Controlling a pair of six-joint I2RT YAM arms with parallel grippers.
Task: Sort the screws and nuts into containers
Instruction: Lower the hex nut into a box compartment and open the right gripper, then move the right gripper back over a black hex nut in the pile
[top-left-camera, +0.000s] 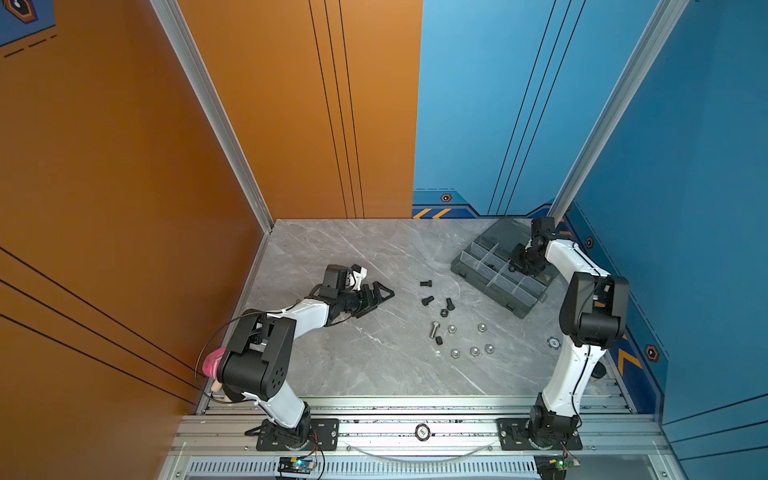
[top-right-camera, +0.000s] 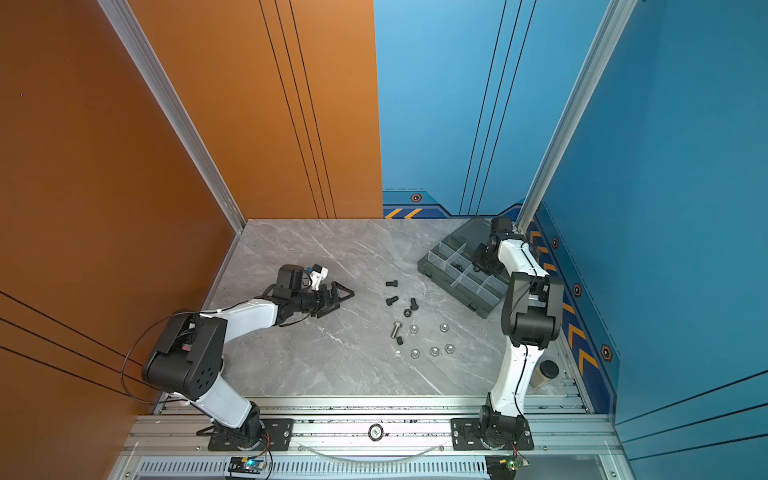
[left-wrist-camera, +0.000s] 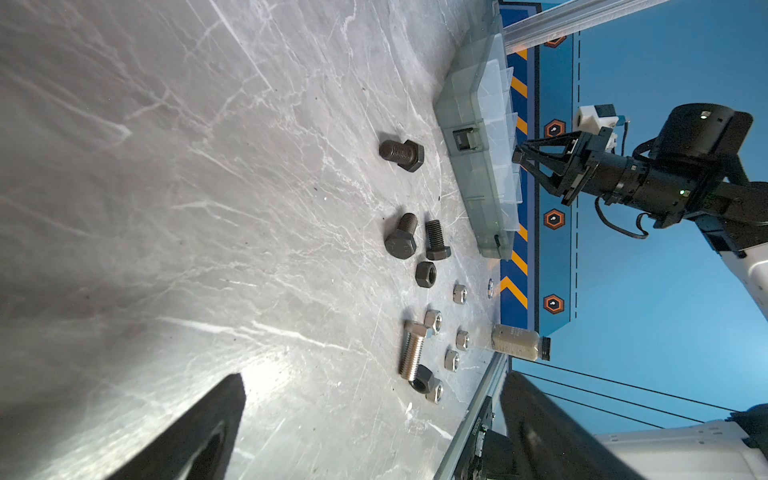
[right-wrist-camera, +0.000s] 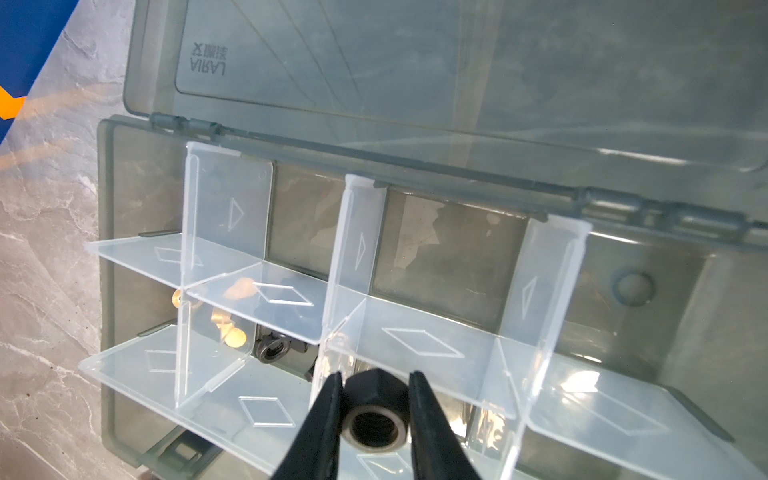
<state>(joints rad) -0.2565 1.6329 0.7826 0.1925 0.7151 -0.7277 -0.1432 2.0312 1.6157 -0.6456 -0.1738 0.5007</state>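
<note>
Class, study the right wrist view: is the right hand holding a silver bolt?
No, the right hand is clamped on a black hex nut above the organiser box.

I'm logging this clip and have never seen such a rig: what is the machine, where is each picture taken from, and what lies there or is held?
Two robot arms are bolted at the near edge of a grey table. Two pictures look down on the whole scene; the other two come from a camera on each arm's wrist. Loose on the table lie black bolts, a silver bolt, silver nuts and black nuts. An open organiser box sits at the far right. The right claw hangs over it, pinching a black hex nut. The left claw is open and empty.
</note>
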